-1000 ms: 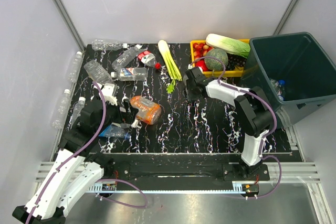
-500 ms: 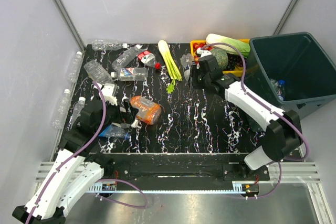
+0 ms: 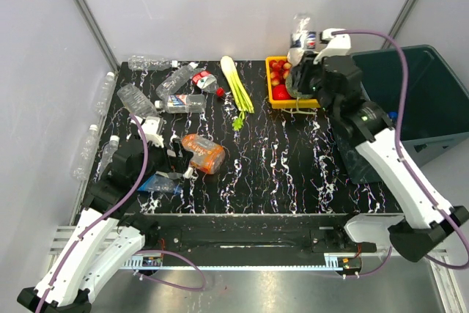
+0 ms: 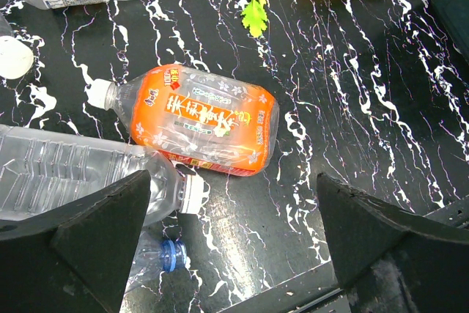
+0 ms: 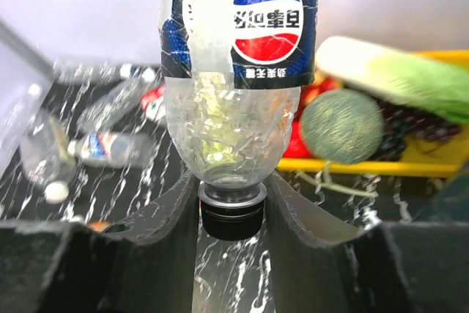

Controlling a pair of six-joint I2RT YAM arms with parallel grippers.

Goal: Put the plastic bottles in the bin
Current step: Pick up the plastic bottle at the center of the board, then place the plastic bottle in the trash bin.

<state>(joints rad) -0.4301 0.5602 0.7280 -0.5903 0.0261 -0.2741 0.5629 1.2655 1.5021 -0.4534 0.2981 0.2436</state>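
The right pincer [image 5: 233, 203] is clenched on the neck of a clear plastic bottle with a blue, red and white label [image 5: 236, 64]. It holds the bottle upside down, black cap lowest, high in the air above the far right part of the black marbled table [image 3: 278, 174]. From overhead, the bottle hangs over the small yellow tray of vegetables [image 3: 272, 82], just left of the large dark teal plastic bin [image 3: 421, 93] and not yet over its opening. A round green melon [image 5: 342, 126] sits in the tray behind it.

On the near left, the left pincer [image 4: 233, 181] is spread wide and grips nothing. It hovers above a squashed orange-labelled plastic bottle [image 4: 198, 122] lying on its side. A ribbed clear plastic bottle with a white cap [image 4: 73, 174] lies next to the orange one, passing under the left finger. More clear bottles [image 3: 176, 82] are scattered over the far left of the table, near a pale green celery stalk [image 3: 236, 82].
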